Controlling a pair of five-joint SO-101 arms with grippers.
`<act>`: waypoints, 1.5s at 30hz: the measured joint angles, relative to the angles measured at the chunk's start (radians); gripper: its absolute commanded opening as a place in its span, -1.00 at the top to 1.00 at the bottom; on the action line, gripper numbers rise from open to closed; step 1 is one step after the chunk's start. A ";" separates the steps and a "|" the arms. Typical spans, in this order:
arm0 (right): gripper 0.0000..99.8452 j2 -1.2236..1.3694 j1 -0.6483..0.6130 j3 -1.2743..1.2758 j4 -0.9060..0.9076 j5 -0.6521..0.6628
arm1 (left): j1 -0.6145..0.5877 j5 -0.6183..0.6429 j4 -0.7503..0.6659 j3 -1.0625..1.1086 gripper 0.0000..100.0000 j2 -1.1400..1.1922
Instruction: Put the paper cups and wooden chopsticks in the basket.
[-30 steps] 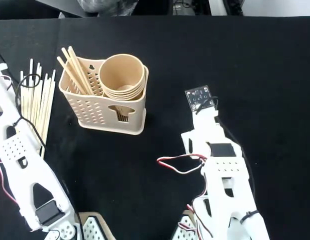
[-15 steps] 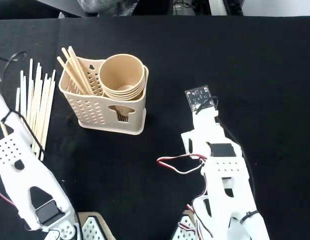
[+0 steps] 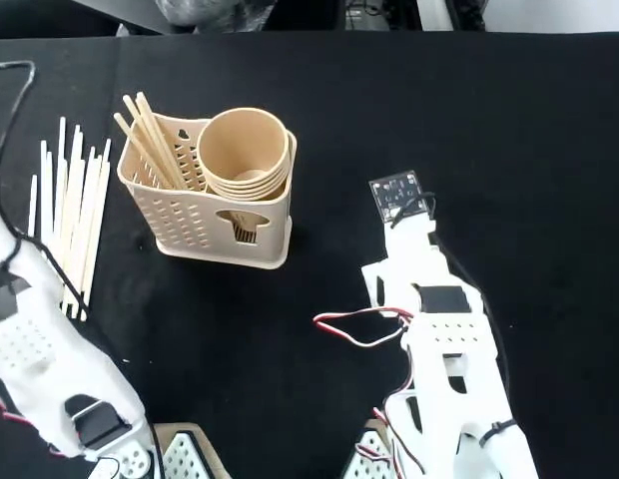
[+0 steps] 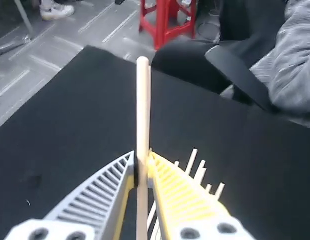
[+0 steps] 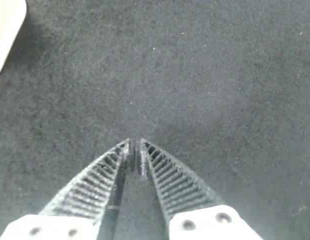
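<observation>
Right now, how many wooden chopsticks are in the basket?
3: thin wooden chopsticks lean together in the beige perforated plastic basket, at the end beside the stacked tan paper cups; others may be hidden.

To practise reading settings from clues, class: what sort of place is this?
Probably a robotics lab or workshop: white robot arms at a black-covered table, with a grey floor and red stool beyond.

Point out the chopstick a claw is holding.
The chopstick clamped in the left claw; others lie on the table or stand in the basket.
</observation>
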 measured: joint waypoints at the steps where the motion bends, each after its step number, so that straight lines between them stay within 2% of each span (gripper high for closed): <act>1: 0.94 0.000 0.000 0.000 0.000 0.000 | 0.009 0.000 0.000 0.057 0.94 -0.048; 7: 0.94 0.000 0.000 0.000 0.000 0.000 | 0.130 -0.034 -0.003 0.585 0.94 -0.416; 12: 0.94 0.000 0.000 0.000 0.000 0.000 | 0.256 -0.040 -0.132 1.014 0.94 -0.747; 17: 0.94 0.000 0.000 0.000 0.000 0.000 | 0.338 -0.040 -0.381 1.418 0.94 -1.129; 23: 0.94 0.000 0.000 0.000 0.000 0.000 | 0.347 -0.038 -0.853 1.907 0.94 -1.534; 27: 0.94 0.000 0.000 0.000 0.000 0.000 | 0.350 0.064 -1.211 2.091 0.94 -1.571; 30: 0.94 0.000 0.000 0.000 0.000 0.000 | 0.356 0.170 -1.358 2.111 0.94 -1.565; 32: 0.94 0.000 0.000 0.000 0.000 0.000 | 0.384 0.210 -1.416 2.125 0.94 -1.547; 38: 0.94 0.000 0.000 0.000 0.000 0.000 | 0.493 0.209 -1.537 2.171 0.94 -1.450; 45: 0.94 0.000 0.000 0.000 0.000 0.000 | 0.508 0.209 -1.688 2.239 0.94 -1.297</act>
